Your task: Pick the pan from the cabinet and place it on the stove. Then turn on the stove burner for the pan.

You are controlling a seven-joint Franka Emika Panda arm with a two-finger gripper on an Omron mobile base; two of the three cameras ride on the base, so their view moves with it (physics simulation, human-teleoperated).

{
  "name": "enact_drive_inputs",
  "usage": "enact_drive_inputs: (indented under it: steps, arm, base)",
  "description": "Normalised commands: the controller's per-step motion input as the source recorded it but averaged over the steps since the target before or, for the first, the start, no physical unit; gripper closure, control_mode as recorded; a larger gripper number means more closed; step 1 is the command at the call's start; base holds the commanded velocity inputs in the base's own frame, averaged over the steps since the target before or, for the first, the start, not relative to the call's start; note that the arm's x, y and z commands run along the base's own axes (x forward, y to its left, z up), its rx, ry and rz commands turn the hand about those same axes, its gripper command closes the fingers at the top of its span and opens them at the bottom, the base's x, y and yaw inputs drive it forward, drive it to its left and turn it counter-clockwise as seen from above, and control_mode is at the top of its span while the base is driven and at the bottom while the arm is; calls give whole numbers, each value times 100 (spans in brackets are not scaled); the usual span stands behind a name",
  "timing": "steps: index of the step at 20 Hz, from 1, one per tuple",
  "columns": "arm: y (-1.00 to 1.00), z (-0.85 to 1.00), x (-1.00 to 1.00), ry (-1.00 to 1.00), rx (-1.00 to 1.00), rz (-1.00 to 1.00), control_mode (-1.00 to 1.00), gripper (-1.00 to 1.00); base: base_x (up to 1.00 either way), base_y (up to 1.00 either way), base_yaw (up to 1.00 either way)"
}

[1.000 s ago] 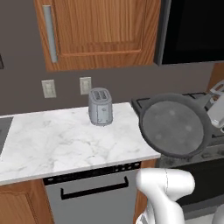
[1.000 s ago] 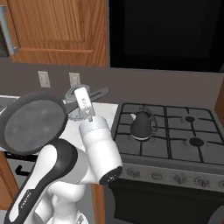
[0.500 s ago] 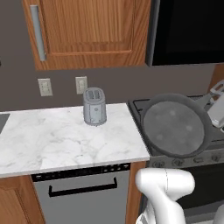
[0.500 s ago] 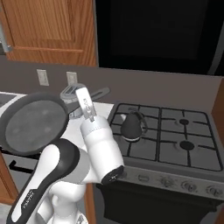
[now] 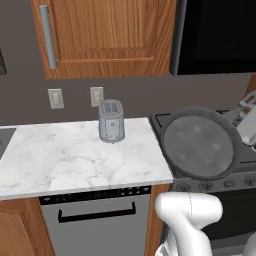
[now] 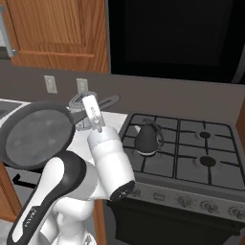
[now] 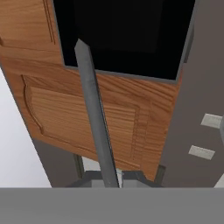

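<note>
Base has barely moved since a second ago, stove still in about the same place | gripper clamps pan by its handle, held tilted above stove's left front edge | level it, clear kettle, set on free grate.

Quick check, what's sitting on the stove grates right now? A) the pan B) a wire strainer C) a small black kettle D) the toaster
C: the right base view shows a small black kettle standing on the left side of the stove, while the pan is held up in the air off to the left of the range, its face tilted toward the camera.
</note>
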Motion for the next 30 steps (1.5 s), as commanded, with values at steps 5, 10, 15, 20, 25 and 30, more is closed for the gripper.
enact_drive_inputs:
  steps: [5, 10, 15, 20, 25, 30]
  arm:
    - [0, 0, 0, 0, 0, 0, 100, 100]
    - [0, 0, 0, 0, 0, 0, 100, 100]
    - [0, 0, 0, 0, 0, 0, 100, 100]
    - [0, 0, 0, 0, 0, 0, 100, 100]
    - [0, 0, 0, 0, 0, 0, 100, 100]
    - [0, 0, 0, 0, 0, 0, 100, 100]
  base:
    - [4, 20, 0]
    - [6, 30, 0]
    - [6, 34, 0]
    - [3, 20, 0]
    - [0, 1, 0]
    - [0, 0, 0]
